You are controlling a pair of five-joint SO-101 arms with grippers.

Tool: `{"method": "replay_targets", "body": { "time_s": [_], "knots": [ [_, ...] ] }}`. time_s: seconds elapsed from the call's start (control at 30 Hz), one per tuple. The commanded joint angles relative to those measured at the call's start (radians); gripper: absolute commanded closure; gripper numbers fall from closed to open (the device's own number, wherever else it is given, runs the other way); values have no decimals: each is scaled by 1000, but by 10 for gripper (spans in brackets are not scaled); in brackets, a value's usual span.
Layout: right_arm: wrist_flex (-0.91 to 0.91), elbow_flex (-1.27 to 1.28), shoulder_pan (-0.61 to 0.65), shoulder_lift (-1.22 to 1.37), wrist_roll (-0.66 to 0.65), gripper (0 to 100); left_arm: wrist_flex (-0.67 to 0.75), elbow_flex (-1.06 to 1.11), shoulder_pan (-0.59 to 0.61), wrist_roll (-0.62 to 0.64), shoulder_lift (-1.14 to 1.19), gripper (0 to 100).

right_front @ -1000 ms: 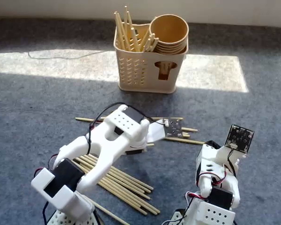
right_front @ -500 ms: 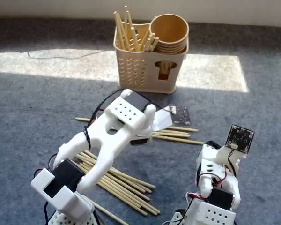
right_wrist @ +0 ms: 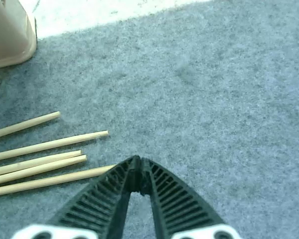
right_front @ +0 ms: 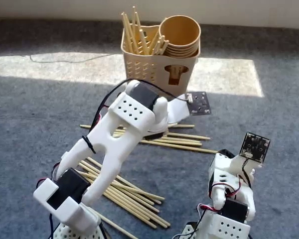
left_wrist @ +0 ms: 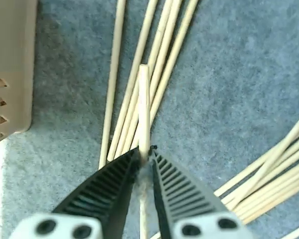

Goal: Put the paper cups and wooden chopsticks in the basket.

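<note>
The cream basket (right_front: 154,74) stands at the far middle of the carpet and holds stacked paper cups (right_front: 180,34) and several upright wooden chopsticks (right_front: 134,32). My left arm (right_front: 132,114) is raised just in front of the basket. In the left wrist view my left gripper (left_wrist: 145,151) is shut on one chopstick (left_wrist: 144,99), held above a row of loose chopsticks (left_wrist: 159,64), with the basket wall (left_wrist: 10,64) beside it. My right gripper (right_wrist: 138,160) is shut on nothing, low over the carpet near several chopstick ends (right_wrist: 50,144).
A row of chopsticks (right_front: 184,139) lies in front of the basket. A larger pile (right_front: 124,191) lies by the left arm's base. The right arm (right_front: 234,174) sits folded at the near right. Sunlit carpet stretches on both sides of the basket.
The left arm has risen and swung away from the row of chopsticks toward the basket's front. The right arm has stayed still.
</note>
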State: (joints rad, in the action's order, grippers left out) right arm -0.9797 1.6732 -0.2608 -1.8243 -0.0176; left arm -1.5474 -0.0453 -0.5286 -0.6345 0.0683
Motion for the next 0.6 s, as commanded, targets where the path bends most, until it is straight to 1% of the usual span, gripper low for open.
{"method": "replay_targets", "body": {
  "time_s": [0.0,0.57],
  "knots": [
    [27,119,-12,-12,3,992,-9,-143,22,52,-12,995],
    [27,119,-12,-12,3,992,0,-748,182,305,-4,995]
  ]
}}
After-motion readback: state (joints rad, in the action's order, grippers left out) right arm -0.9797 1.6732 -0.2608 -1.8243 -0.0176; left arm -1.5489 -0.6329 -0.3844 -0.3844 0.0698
